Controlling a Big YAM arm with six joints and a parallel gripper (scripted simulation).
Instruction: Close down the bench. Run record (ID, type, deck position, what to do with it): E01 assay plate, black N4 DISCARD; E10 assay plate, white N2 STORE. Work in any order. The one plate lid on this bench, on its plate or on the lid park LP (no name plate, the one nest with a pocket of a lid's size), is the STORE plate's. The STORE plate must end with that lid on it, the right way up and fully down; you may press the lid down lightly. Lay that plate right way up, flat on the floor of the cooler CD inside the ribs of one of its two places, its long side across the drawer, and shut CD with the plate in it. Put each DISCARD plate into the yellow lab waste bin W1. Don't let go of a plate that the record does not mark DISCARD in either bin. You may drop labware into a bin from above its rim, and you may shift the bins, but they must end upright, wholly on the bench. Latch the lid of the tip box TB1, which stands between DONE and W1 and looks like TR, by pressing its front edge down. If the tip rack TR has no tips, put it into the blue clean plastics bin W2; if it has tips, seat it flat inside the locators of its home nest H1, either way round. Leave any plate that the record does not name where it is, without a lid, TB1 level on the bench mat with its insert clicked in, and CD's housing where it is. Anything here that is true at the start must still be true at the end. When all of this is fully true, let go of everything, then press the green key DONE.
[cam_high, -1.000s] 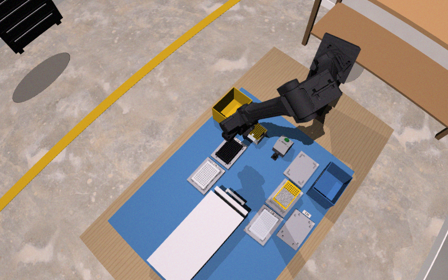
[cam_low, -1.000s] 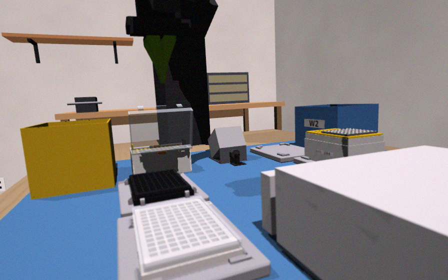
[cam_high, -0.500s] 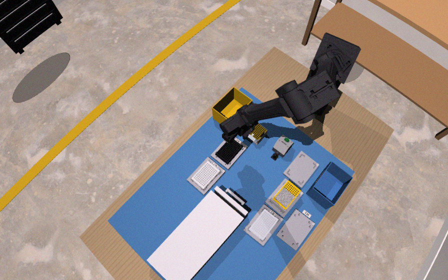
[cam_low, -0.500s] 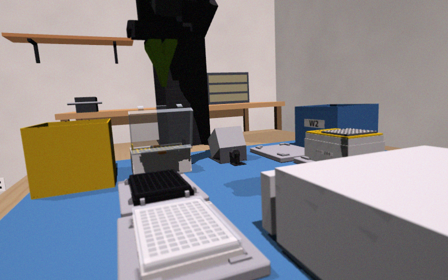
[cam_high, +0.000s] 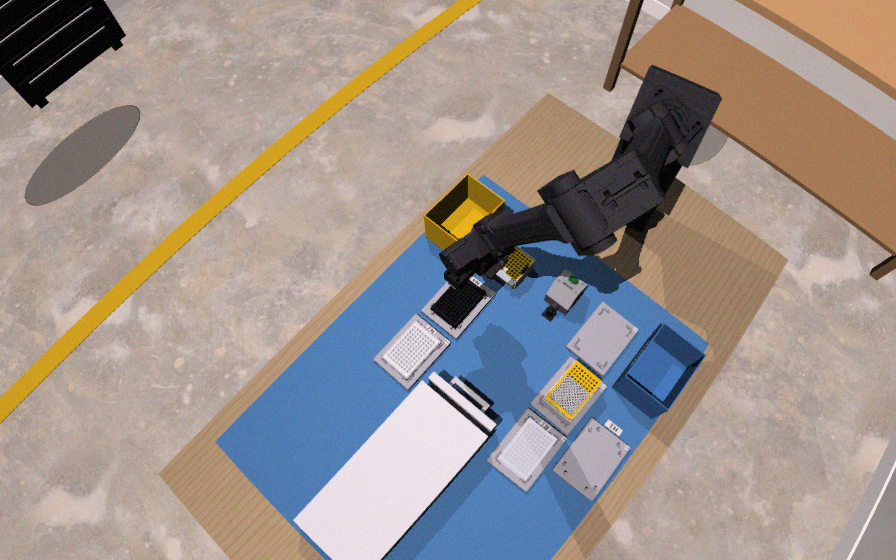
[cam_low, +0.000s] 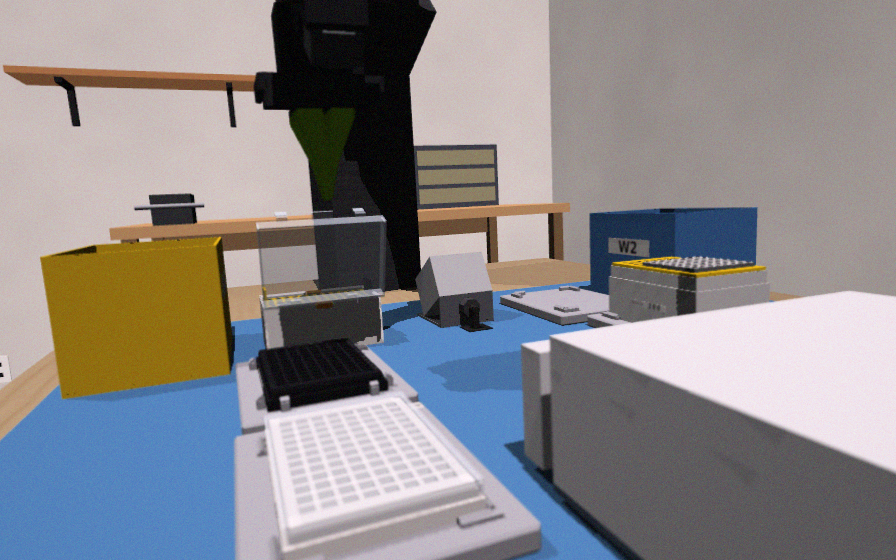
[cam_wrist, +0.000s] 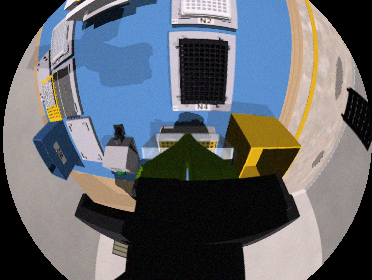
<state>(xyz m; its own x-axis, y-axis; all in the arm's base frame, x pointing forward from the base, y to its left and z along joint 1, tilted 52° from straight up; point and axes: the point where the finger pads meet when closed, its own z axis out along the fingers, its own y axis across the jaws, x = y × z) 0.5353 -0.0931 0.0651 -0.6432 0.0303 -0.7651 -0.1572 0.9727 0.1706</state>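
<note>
My gripper (cam_low: 325, 188) is shut and empty. Its green fingertips point down just above the top edge of the clear lid (cam_low: 321, 252) of tip box TB1 (cam_low: 322, 318). The lid stands raised. TB1 also shows in the overhead view (cam_high: 516, 265) and in the wrist view (cam_wrist: 186, 140), right under the fingers (cam_wrist: 187, 163). The black plate (cam_high: 457, 305) sits in its nest in front of TB1. The white plate (cam_high: 410, 348) sits in the nest beside it. The yellow bin W1 (cam_high: 462, 210) stands next to TB1. The green DONE key (cam_high: 572, 280) tops a small grey box on TB1's other side.
The white cooler CD (cam_high: 396, 475) fills the near part of the mat, with its drawer front (cam_high: 462, 394) facing the nests. Tip rack TR (cam_high: 573, 389) shows a yellow top with tips. The blue bin W2 (cam_high: 660, 369), two bare grey nests (cam_high: 601, 338) (cam_high: 591, 458) and another white plate (cam_high: 526, 450) lie around it.
</note>
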